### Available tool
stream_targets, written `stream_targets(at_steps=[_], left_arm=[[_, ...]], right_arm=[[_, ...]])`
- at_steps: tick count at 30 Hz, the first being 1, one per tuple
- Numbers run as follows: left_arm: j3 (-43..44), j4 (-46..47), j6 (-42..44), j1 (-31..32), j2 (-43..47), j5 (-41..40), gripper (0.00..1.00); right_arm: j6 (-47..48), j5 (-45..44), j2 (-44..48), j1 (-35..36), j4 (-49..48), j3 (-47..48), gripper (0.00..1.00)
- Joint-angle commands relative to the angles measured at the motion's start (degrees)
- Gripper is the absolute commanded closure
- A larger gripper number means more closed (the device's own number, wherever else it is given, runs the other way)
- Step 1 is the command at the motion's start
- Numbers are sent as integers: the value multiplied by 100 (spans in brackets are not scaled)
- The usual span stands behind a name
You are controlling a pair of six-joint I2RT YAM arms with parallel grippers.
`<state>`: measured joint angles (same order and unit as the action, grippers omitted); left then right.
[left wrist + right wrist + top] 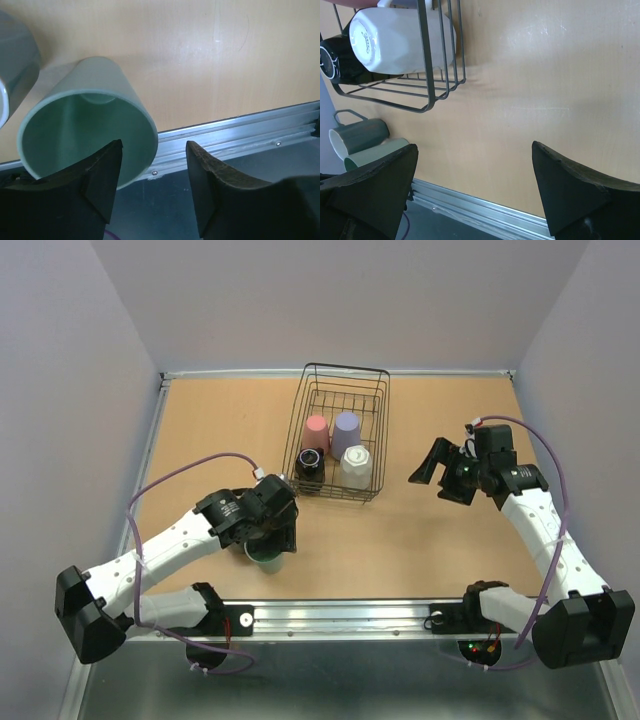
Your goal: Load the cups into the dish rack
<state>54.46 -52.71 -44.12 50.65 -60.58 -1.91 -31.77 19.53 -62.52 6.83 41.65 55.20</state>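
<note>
The black wire dish rack (372,390) stands at the back middle. It holds a pink cup (316,431), a lavender cup (346,429), a black mug (310,465) and a white mug (356,466). The pale green cup (95,112) sits near the table's front edge, its mouth facing the left wrist camera. My left gripper (154,170) is open. One finger is over the cup's mouth, the other is outside it, and the rim lies between them. The grey-blue mug (15,75) lies just beside the green cup. My right gripper (432,468) is open and empty, right of the rack.
The metal rail (340,615) runs along the table's front edge, just in front of the green cup (268,559). The right wrist view shows the rack's corner (427,102) with the white mug (395,37), and the grey-blue mug (357,137) beyond.
</note>
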Motion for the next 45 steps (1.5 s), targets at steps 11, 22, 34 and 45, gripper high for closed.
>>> stream_targets(at_steps=[11,22,34,45], left_arm=[[415,244,87,50,-323,-248,100],[4341,215,1203,50,-1289,498,100],[4039,4939,1653,-740,-1290,1120,100],[2772,8179,290,-1787,-1483,2458,100]], right_arm=[[48,16,117,3,-139,43,0],[-671,314,-453,3,-148,2045,0],[-4095,2054,-1341,2,-3781,3024,0],[-6199,2231,-1816,3,-6562,2382,0]])
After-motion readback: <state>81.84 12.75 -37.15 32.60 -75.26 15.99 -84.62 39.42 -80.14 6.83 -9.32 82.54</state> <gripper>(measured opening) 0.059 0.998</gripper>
